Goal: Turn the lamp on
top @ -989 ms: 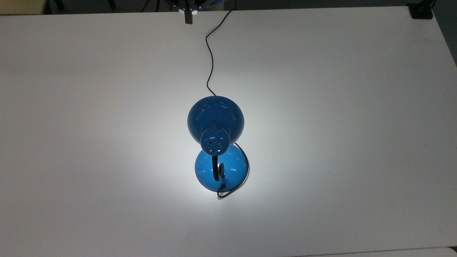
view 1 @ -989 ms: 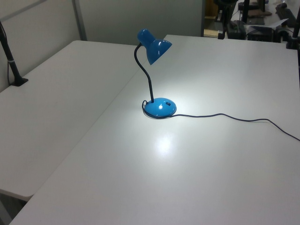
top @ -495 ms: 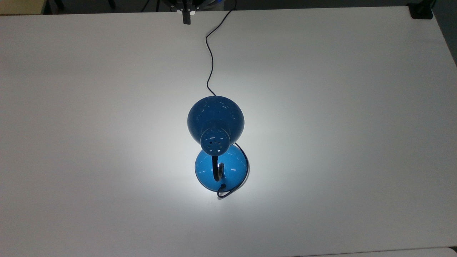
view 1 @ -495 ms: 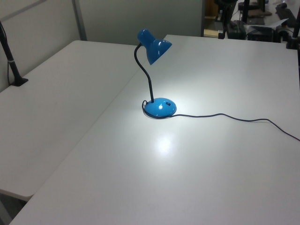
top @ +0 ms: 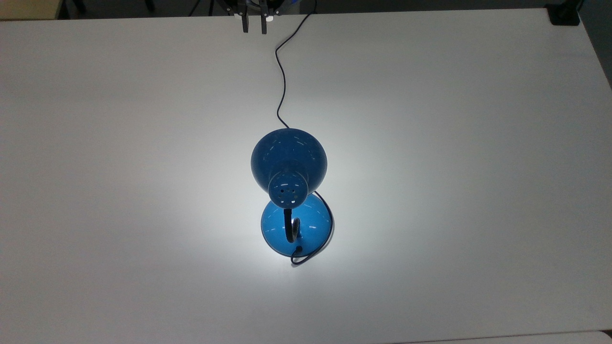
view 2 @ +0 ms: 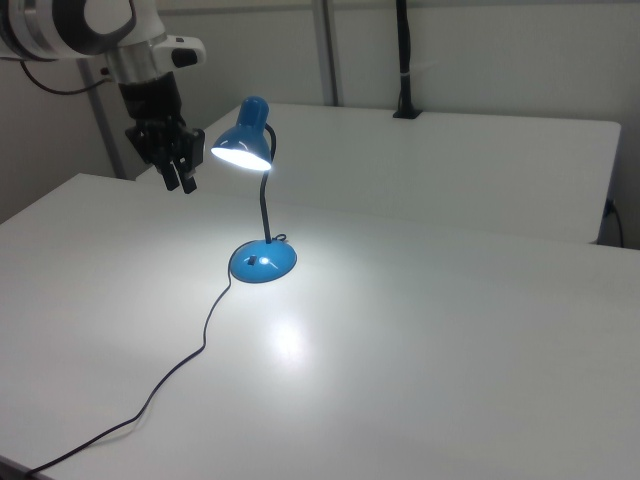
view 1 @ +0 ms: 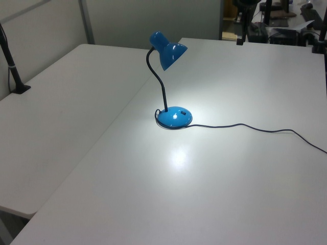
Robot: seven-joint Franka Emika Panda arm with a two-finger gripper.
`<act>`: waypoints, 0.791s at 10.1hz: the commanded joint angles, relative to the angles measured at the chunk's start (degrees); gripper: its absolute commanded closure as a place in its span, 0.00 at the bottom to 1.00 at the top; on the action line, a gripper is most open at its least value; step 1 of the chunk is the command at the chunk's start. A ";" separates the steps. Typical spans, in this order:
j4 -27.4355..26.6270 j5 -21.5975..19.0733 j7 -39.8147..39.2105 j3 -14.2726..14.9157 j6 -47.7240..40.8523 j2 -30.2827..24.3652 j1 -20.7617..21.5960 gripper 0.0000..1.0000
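Observation:
The blue lamp stands in the middle of the white table [top: 95, 143] and is lit. Its bell shade [top: 289, 157] hangs over the round base [top: 311, 229], and a bright patch [view 2: 285, 340] lies on the table in front of it. In the right view the shade [view 2: 245, 140] glows from beneath above its base [view 2: 264, 262]. The black cord [top: 282, 86] runs from the base to the top view's upper edge. My gripper [top: 254, 26] is open and holds nothing at that upper edge, far from the lamp. In the right view the gripper [view 2: 180, 182] hangs left of the shade.
A black clamped post [view 1: 15, 76] stands at the left view's far left edge. The same kind of clamp [top: 564, 16] sits on the top view's upper right corner. In the left view dark equipment [view 1: 286, 30] stands beyond the table's far end.
The gripper's fingers, together earlier, have spread apart at the top view's upper edge. The lamp stays lit and has not moved.

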State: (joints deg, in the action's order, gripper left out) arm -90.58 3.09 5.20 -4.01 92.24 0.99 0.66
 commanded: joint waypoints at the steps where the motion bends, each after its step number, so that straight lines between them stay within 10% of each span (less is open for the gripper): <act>1: -1.53 -0.01 0.87 -0.65 1.62 -0.99 -0.58 0.11; 8: -1.26 0.52 0.87 -0.73 1.45 -1.17 -0.49 0.00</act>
State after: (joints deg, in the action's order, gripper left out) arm -90.58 3.12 5.20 -4.10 92.25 0.97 0.63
